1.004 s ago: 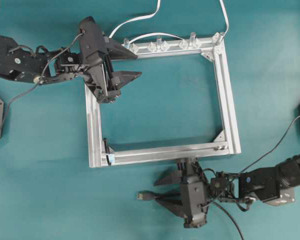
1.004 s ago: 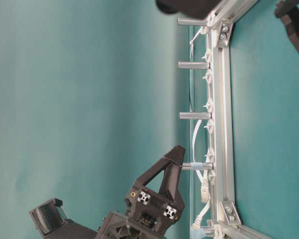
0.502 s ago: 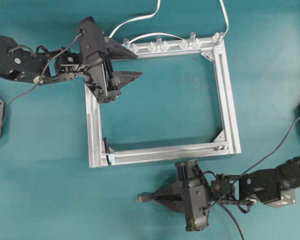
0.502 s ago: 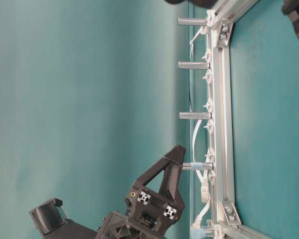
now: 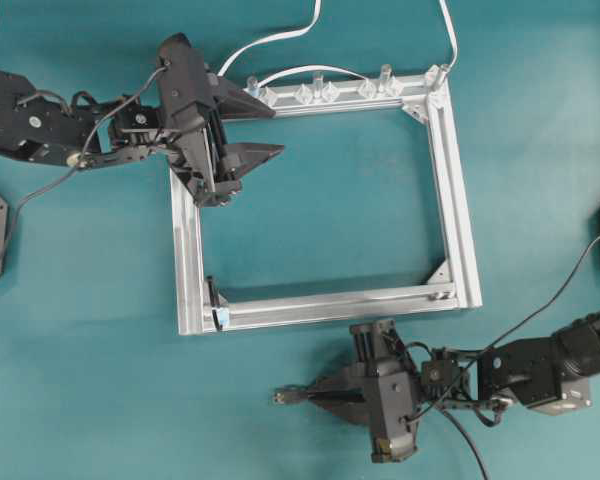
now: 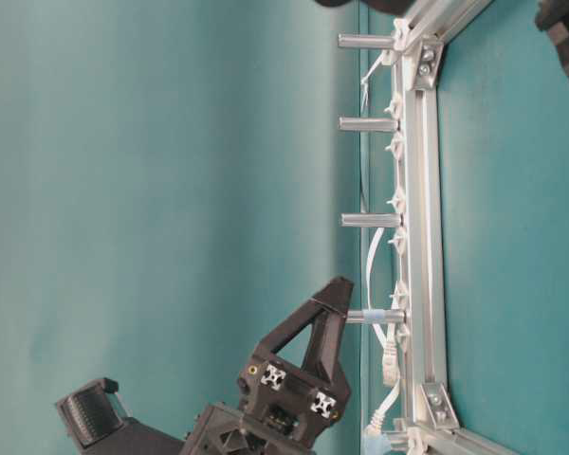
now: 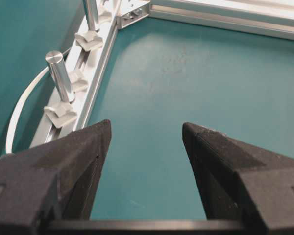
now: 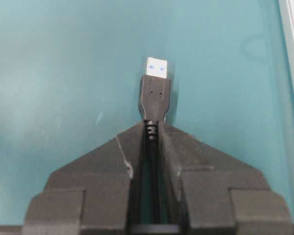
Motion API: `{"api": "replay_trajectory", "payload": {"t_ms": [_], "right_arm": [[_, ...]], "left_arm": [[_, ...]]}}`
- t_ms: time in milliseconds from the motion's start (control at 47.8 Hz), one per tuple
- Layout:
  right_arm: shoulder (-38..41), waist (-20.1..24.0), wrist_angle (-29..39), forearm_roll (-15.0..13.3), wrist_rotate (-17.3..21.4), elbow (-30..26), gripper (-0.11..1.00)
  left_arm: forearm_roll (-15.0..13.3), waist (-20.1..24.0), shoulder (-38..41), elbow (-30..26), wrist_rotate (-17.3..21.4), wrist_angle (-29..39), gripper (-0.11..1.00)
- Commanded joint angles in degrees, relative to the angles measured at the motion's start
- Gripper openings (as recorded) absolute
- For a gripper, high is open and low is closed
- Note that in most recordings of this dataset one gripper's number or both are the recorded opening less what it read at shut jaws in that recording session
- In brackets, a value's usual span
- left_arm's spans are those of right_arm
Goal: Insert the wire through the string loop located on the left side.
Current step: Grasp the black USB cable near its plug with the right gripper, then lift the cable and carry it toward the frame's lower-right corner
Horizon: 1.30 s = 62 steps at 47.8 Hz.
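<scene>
The wire's dark plug (image 5: 286,396) lies low over the teal table in front of the frame, silvery tip (image 8: 157,67) pointing left. My right gripper (image 5: 316,396) is shut on the wire just behind the plug (image 8: 156,94), and the cable runs back between the fingers (image 8: 186,147). The string loop (image 5: 216,298) stands upright at the near-left corner of the aluminium frame (image 5: 462,200), with a light-blue bit at its base. It is up and to the left of the plug, well apart from it. My left gripper (image 5: 272,130) hovers open and empty over the frame's far-left corner.
Clear clips and short metal posts (image 7: 59,68) line the frame's far rail (image 5: 325,95). White cables (image 5: 280,38) run off behind it. Bare teal table (image 5: 100,380) lies left of the plug and inside the frame (image 7: 196,78).
The right gripper's jaws closed onto the wire behind the plug, and the wrist turned. The left arm has not moved. Nothing differs over the last half second.
</scene>
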Motion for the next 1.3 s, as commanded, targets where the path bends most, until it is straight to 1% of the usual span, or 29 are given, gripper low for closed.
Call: {"api": "replay_trajectory", "payload": {"t_ms": [0,230,481,628,753,837,1130,1276], "right_arm": [[-1.05,-0.09,0.35,-0.09,-0.09,-0.44,0.11],[-2.11,-0.09,0.97,-0.09,-0.09,-0.18,0.11],[-6.42,-0.09,2.11,-0.09,-0.44,0.97,0.11],[-9.32,-0.7,4.48,0.0,-3.6,1.05,0.11],[-12.04,-2.11,7.12,0.09,-7.29,0.97,0.11],[-13.45,-3.25,7.91,0.09,-8.88,0.97,0.11],[-17.58,-6.5,10.9,0.09,-12.22,1.76,0.11],[-18.63,-7.21,11.69,0.09,-12.39,2.29,0.11]], "left_arm": [[0.18,-0.09,-2.29,-0.35,0.44,-0.18,0.67],[0.18,-0.09,-4.92,1.32,0.44,0.62,0.66],[0.18,-0.79,-7.47,2.46,0.44,2.46,0.67],[0.18,-1.49,-8.26,2.64,0.44,3.34,0.67],[0.18,-2.11,-8.35,2.81,0.35,3.69,0.67],[0.18,-2.55,-8.35,2.81,0.35,3.78,0.67],[0.18,-4.31,-8.7,2.81,0.35,5.45,0.67],[0.18,-4.57,-9.4,3.25,0.35,6.33,0.67]]}}
